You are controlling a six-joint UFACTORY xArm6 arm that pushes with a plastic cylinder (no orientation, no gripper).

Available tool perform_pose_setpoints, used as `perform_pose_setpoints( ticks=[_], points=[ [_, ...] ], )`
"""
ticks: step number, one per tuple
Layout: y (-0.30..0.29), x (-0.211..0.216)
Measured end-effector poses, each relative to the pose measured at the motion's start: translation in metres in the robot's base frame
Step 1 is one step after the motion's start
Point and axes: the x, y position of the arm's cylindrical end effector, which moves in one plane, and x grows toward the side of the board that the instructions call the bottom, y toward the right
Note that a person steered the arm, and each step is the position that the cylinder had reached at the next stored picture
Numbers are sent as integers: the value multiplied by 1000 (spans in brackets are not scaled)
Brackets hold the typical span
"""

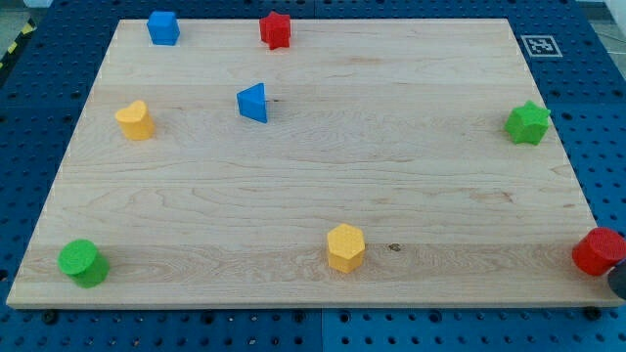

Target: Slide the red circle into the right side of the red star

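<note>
The red circle (598, 251) sits at the board's bottom right corner, partly over the right edge. The red star (276, 29) stands at the top edge, left of centre, far from the circle. A dark shape that looks like my tip (619, 282) shows at the view's right edge. It is just below and right of the red circle, touching it or nearly so. The rod above it does not show.
A blue cube (163, 27) is left of the red star. A blue triangle (253, 103) and a yellow block (135, 120) lie at the left. A green star (527, 122) is at the right edge, a yellow hexagon (345, 246) at bottom centre and a green cylinder (82, 262) at bottom left.
</note>
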Motion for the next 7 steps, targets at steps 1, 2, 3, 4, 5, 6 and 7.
perform_pose_setpoints(
  ticks=[1, 2, 3, 4, 5, 6, 7],
  points=[
    [2, -7],
    [-16, -15],
    [-36, -31],
    [-26, -34],
    [1, -35],
    [-2, -44],
    [-38, -53]
  ],
)
